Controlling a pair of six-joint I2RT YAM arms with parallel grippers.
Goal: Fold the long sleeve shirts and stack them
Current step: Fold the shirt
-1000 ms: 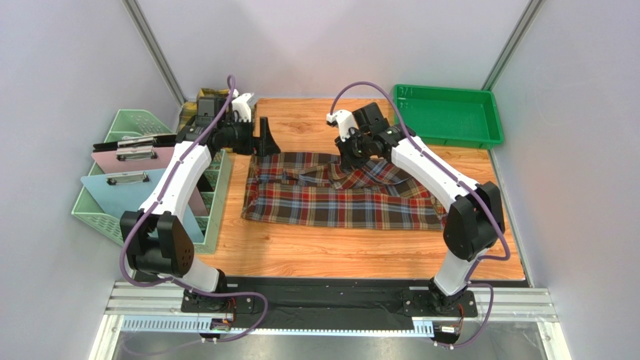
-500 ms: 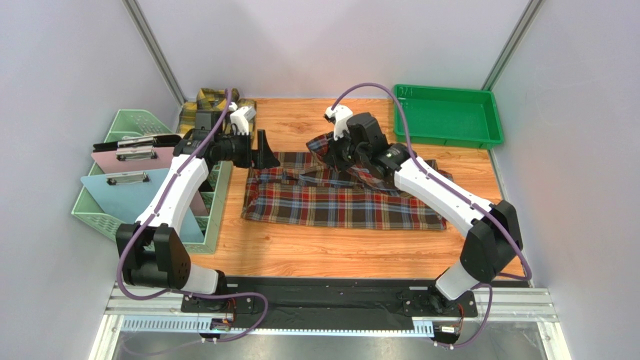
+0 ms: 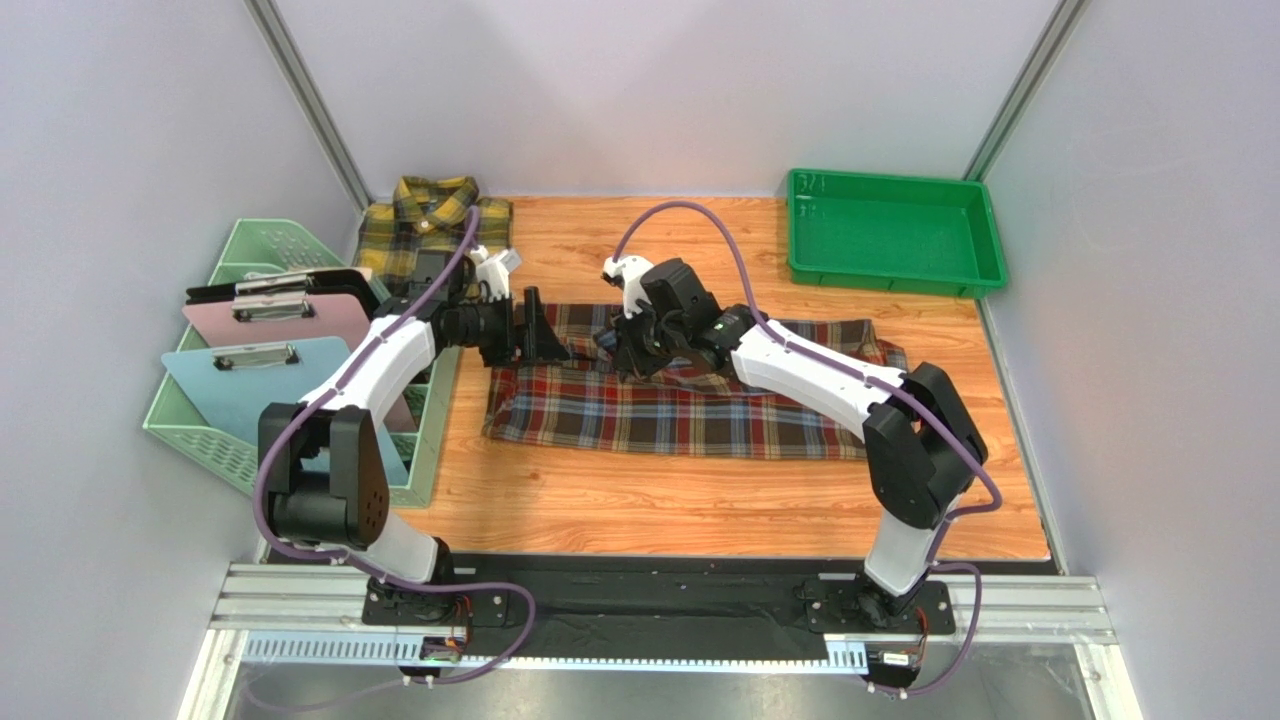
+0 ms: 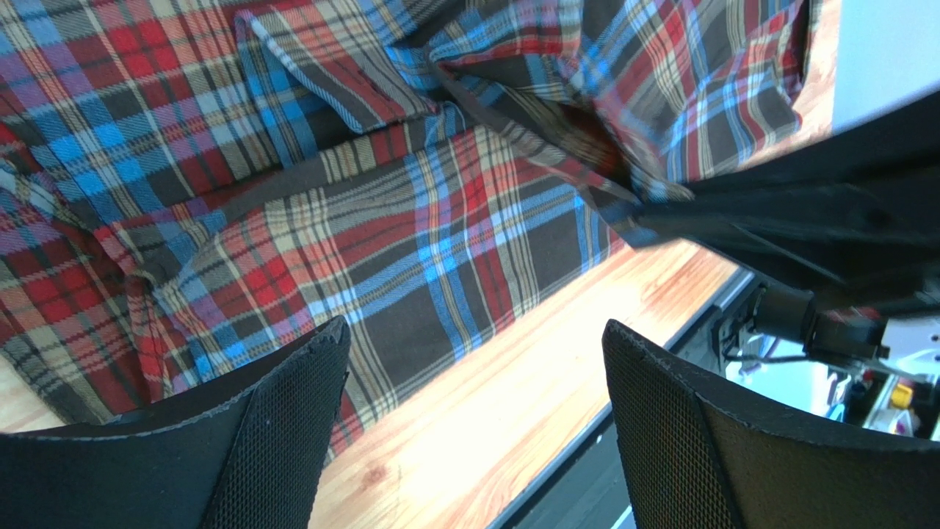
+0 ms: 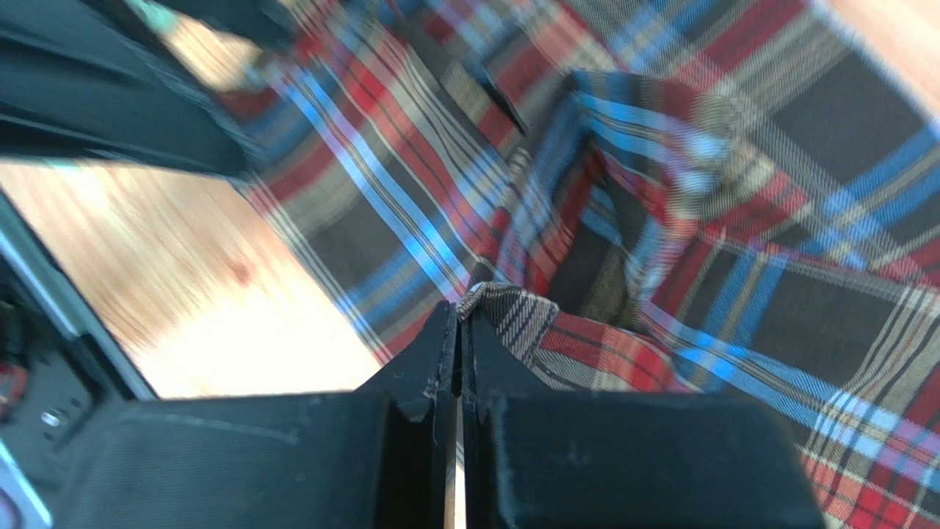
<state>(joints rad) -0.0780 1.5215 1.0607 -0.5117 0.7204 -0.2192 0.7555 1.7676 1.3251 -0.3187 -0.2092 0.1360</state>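
Observation:
The red, brown and navy plaid shirt lies partly folded across the middle of the wooden table. My right gripper is shut on an edge of its cloth and holds it over the shirt's left part. My left gripper is open and empty, at the shirt's upper left corner; its fingers hang over the shirt's edge and bare wood. The yellow and dark green plaid shirt lies folded at the back left corner.
A green tray stands at the back right. A light green rack with pink, blue and black clipboards stands at the left. The black rail runs along the near edge.
My right gripper has carried the pinched cloth leftward and toward the near side across the shirt. My left gripper has moved lower near the shirt's upper left corner.

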